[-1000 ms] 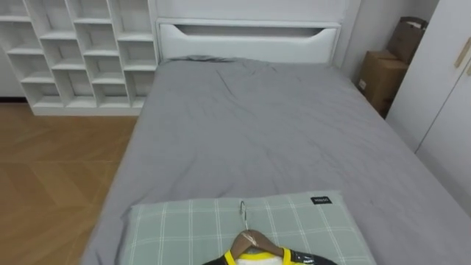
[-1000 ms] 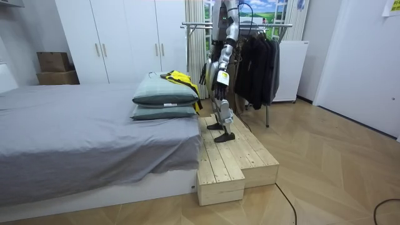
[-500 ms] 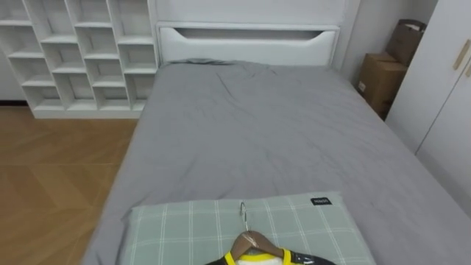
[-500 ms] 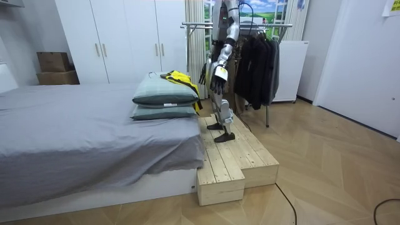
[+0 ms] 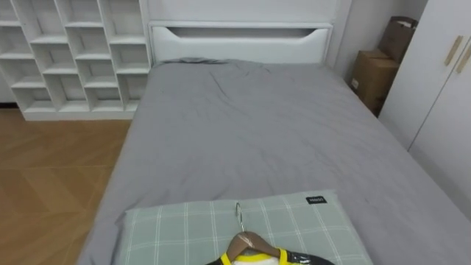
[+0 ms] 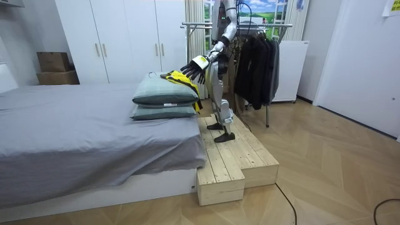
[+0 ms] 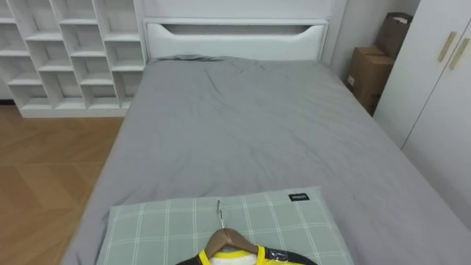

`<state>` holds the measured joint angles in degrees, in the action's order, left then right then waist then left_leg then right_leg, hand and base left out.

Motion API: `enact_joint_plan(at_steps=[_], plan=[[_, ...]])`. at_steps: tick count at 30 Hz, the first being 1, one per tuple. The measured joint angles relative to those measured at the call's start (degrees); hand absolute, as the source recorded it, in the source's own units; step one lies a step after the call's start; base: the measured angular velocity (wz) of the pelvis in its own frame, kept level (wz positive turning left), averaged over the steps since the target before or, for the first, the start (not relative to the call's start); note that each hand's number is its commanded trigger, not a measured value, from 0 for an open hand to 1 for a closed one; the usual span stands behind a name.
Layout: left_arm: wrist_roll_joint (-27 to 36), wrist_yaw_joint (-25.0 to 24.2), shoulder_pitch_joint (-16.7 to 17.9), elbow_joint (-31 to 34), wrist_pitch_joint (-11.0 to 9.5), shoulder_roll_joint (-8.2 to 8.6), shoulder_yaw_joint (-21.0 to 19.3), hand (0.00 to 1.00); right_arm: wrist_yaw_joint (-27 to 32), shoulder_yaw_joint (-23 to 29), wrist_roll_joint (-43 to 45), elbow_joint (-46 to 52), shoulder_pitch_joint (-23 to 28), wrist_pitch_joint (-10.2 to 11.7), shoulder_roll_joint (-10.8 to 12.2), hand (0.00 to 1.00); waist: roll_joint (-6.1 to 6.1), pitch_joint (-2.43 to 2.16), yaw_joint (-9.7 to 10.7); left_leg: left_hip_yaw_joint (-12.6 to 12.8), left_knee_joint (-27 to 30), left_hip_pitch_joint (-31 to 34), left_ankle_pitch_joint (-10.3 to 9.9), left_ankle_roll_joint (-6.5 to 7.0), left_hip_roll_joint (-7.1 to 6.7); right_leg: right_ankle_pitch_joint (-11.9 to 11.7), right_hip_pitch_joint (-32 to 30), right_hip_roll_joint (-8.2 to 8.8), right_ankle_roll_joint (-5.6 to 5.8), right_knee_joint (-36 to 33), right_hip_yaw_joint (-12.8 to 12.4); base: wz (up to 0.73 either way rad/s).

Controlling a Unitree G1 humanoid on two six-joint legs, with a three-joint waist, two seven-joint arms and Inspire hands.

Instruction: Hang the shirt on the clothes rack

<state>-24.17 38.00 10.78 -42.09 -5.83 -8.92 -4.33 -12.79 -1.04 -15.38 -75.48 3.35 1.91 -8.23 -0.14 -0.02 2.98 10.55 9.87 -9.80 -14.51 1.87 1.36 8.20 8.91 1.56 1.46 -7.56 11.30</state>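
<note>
Left hand [image 6: 195, 66], fingers straight and empty, is outstretched by the yellow-black garment [image 6: 179, 77] on wooden hanger [image 5: 249, 241].

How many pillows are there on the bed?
2, stacked at the end of the bed nearest the robot: the upper pillow lies under the yellow garment, the lower pillow beneath it. I see no others.

Under left hand [image 6: 195, 65]: yellow garment [image 6: 178, 78] on stacked pillows [image 6: 164, 97], close beneath, little clearance.
Ahead of hand: flat grey bed [image 5: 250, 125], open as far as the headboard [image 5: 239, 40].
Above hand: open air.
Right of hand: wardrobe doors [image 5: 441, 96], well apart.
Behind hand: clothes rack [image 6: 240, 25] crowded with dark clothes [image 6: 256, 62].
</note>
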Motion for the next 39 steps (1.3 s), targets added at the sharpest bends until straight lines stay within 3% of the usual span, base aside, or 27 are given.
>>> enact_joint_plan(at_steps=[3,10,23,36,39], plan=[[-5.11,-0.72,-0.03,2.13,-0.01,-0.88,2.26,0.0,-0.43,-0.11,-0.01,0.0,0.01,0.01,-0.38,0.0,0.06,0.02,0.0,-0.04,0.15,0.14,0.0,0.0,-0.02,0.0,-0.05,0.02,0.0,-0.01,-0.01,0.0],[-11.73,-0.85,-0.31,5.2,-0.19,-1.04,3.6,0.0,-0.25,0.04,0.21,-0.04,0.01,0.01,-1.53,0.0,0.75,-0.03,0.62,0.06,0.13,0.41,0.0,0.0,0.0,0.0,-0.35,0.0,0.0,-0.02,-0.09,0.0],[-12.01,-2.44,-1.35,6.76,0.05,-1.18,6.91,0.0,0.11,0.18,-0.08,-0.18,-0.49,-0.02,-1.74,0.0,1.0,-0.18,3.1,0.1,-0.07,0.65,0.0,0.0,0.0,0.0,-0.72,-0.03,0.0,-0.01,-0.2,0.0],[-14.08,-3.78,-2.9,10.78,1.07,-1.62,10.24,0.0,0.14,0.06,0.35,0.03,-0.58,-0.14,-1.83,0.0,0.95,-0.02,3.27,0.32,-0.16,0.51,0.0,-0.01,0.0,0.0,-0.71,-0.02,0.0,-0.02,-0.52,0.0],[-14.23,-4.09,-3.48,10.71,1.47,-1.61,11.4,0.0,0.12,0.06,0.46,0.2,-0.62,-0.14,-1.83,0.0,0.86,0.22,3.39,0.36,-0.17,0.46,0.0,-0.01,0.01,0.0,-0.7,-0.02,0.0,-0.02,-0.54,0.0]])
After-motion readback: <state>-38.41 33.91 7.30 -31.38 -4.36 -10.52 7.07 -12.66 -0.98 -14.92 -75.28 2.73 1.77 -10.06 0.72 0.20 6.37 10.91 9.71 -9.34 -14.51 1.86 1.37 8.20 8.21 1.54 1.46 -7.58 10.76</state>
